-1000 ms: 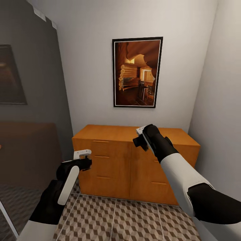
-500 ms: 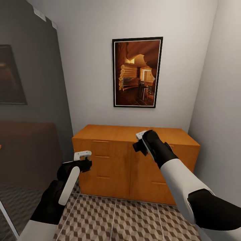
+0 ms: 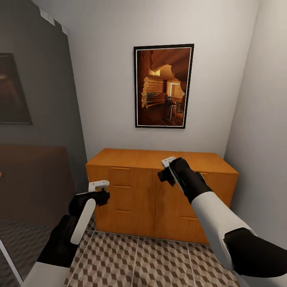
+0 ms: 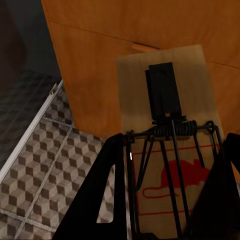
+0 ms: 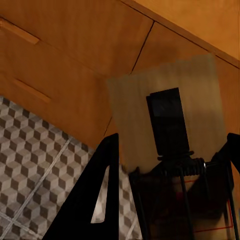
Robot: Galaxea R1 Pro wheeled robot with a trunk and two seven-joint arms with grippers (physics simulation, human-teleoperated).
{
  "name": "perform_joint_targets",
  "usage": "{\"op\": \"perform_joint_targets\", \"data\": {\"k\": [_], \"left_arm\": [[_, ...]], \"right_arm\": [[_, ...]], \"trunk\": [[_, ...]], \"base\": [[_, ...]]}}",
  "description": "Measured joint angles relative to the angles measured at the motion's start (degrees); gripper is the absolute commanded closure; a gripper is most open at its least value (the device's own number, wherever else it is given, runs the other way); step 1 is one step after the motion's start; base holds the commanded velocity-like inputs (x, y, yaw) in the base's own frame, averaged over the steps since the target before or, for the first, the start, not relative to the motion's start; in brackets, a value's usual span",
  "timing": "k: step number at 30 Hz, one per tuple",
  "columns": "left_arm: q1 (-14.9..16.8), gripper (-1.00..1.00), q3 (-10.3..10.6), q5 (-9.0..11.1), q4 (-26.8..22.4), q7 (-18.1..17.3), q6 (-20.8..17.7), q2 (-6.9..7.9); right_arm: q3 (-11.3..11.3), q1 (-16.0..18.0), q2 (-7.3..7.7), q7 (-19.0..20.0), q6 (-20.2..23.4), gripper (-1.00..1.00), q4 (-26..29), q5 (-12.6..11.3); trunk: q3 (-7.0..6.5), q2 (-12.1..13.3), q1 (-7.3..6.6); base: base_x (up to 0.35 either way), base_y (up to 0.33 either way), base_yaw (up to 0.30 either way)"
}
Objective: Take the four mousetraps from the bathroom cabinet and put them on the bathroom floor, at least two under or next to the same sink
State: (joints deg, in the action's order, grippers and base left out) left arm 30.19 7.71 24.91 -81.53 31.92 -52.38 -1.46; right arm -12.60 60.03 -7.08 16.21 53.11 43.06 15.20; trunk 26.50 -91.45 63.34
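A: Mousetraps, status? One mousetrap [image 4: 167, 145] sits clamped between the left gripper [image 3: 100, 190] fingers, a second mousetrap [image 5: 167, 145] is pinched in the right gripper [image 3: 167, 168]. Both off the floor.

B: So none placed?

A: None visible on the bathroom floor [image 3: 159, 261]. Judging from that, two are picked and carried, all four placements left, sink not reached.

B: Arm pose?

A: Left arm low, forearm raised, gripper in front of the cabinet [image 3: 135, 199] near its left corner. Right arm reaches higher, gripper level with the cabinet top edge, pointing toward the front.
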Motion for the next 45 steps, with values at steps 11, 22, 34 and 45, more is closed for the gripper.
{"op": "perform_joint_targets", "data": {"k": [11, 22, 34, 45], "left_arm": [[0.0, 1.00, 0.2, -0.8, 28.0, -7.9, 24.4, 0.36], [0.0, 1.00, 0.1, -0.9, 34.4, -9.7, 28.7, 0.37], [0.0, 1.00, 0.0, -0.7, 37.6, -9.3, 30.9, 0.35], [0.0, 1.00, -0.2, -0.7, 43.5, -9.5, 34.6, 0.10]], "right_arm": [[0.3, -12.3, -0.06, -6.1, -13.0, 1.00, -0.1, -2.7], [0.4, -15.1, 0.03, -6.5, -20.1, 1.00, -8.0, -4.6], [0.4, -15.1, 0.04, -6.5, -21.6, 1.00, -12.4, -4.6], [0.4, -15.1, -0.16, -9.9, -27.6, 1.00, -21.0, -5.2]], "trunk": [[0.00, 0.0, 0.00], [0.00, 0.0, 0.01], [0.00, 0.0, 0.04], [0.00, 0.0, 0.04]], "base": [[0.000, 0.000, 0.000], [-0.020, 0.000, 0.000], [-0.298, 0.000, 0.000], [-0.344, 0.000, 0.000]]}}
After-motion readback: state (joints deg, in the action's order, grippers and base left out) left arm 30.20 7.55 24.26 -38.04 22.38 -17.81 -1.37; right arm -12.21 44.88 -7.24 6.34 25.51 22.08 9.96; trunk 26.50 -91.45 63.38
